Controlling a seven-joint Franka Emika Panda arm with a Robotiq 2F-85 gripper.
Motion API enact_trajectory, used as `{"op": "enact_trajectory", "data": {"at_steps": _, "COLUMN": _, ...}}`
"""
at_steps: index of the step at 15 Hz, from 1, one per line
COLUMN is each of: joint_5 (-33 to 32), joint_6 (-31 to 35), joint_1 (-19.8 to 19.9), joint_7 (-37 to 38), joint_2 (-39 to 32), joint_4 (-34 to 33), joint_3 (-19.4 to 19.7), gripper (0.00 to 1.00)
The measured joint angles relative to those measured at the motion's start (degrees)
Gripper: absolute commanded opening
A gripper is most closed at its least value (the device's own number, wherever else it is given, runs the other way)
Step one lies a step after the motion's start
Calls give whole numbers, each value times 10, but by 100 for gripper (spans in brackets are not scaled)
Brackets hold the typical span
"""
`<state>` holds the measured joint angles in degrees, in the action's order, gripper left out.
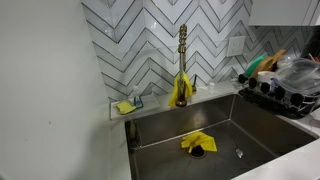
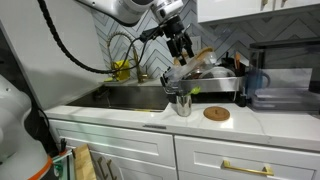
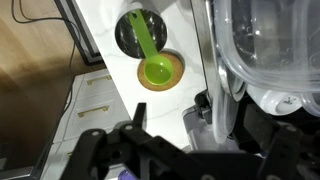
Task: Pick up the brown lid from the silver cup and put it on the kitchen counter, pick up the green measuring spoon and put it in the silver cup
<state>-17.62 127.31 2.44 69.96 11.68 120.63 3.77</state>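
The silver cup [image 2: 181, 104] stands on the pale kitchen counter [image 2: 240, 122] by the sink's corner. The green measuring spoon [image 3: 155, 70] stands in the cup [image 3: 135, 35], handle down and bowl up; it also shows as a green spot at the cup's mouth in an exterior view [image 2: 186, 90]. The brown lid [image 2: 216, 113] lies flat on the counter beside the cup. In the wrist view its rim [image 3: 176, 62] shows behind the spoon's bowl. My gripper [image 2: 181, 45] hangs well above the cup. Its fingers [image 3: 172, 110] are open and empty.
A dish rack [image 2: 205, 80] full of dishes stands just behind the cup and under the gripper; it also shows in an exterior view [image 1: 280, 90]. The steel sink [image 1: 200, 125] holds a yellow cloth [image 1: 197, 143]. The faucet [image 1: 182, 60] stands at the back wall.
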Motion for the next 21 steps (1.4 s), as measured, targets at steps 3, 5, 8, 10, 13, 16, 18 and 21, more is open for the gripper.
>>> {"op": "enact_trajectory", "data": {"at_steps": 3, "joint_5": 85, "joint_6": 0, "joint_1": 5, "joint_7": -104, "joint_2": 23, "joint_4": 1, "joint_3": 10, "gripper": 100}}
{"op": "enact_trajectory", "data": {"at_steps": 5, "joint_5": 151, "joint_6": -14, "joint_1": 6, "joint_7": -191, "joint_2": 44, "joint_4": 2, "joint_3": 22, "gripper": 100}}
{"op": "enact_trajectory", "data": {"at_steps": 8, "joint_5": 202, "joint_6": -82, "joint_1": 14, "joint_7": -296, "joint_2": 73, "joint_4": 1, "joint_3": 35, "gripper": 100}}
{"op": "enact_trajectory", "data": {"at_steps": 10, "joint_5": 207, "joint_6": -134, "joint_1": 26, "joint_7": -340, "joint_2": 86, "joint_4": -2, "joint_3": 36, "gripper": 100}}
{"op": "enact_trajectory", "data": {"at_steps": 13, "joint_5": 205, "joint_6": -192, "joint_1": 44, "joint_7": -387, "joint_2": 95, "joint_4": -8, "joint_3": 36, "gripper": 100}}
{"op": "enact_trajectory", "data": {"at_steps": 16, "joint_5": 196, "joint_6": -224, "joint_1": 58, "joint_7": -419, "joint_2": 97, "joint_4": -15, "joint_3": 33, "gripper": 100}}
{"op": "enact_trajectory", "data": {"at_steps": 18, "joint_5": 184, "joint_6": -231, "joint_1": 65, "joint_7": -426, "joint_2": 97, "joint_4": -20, "joint_3": 30, "gripper": 100}}
{"op": "enact_trajectory", "data": {"at_steps": 21, "joint_5": 176, "joint_6": -231, "joint_1": 70, "joint_7": -428, "joint_2": 98, "joint_4": -22, "joint_3": 27, "gripper": 100}}
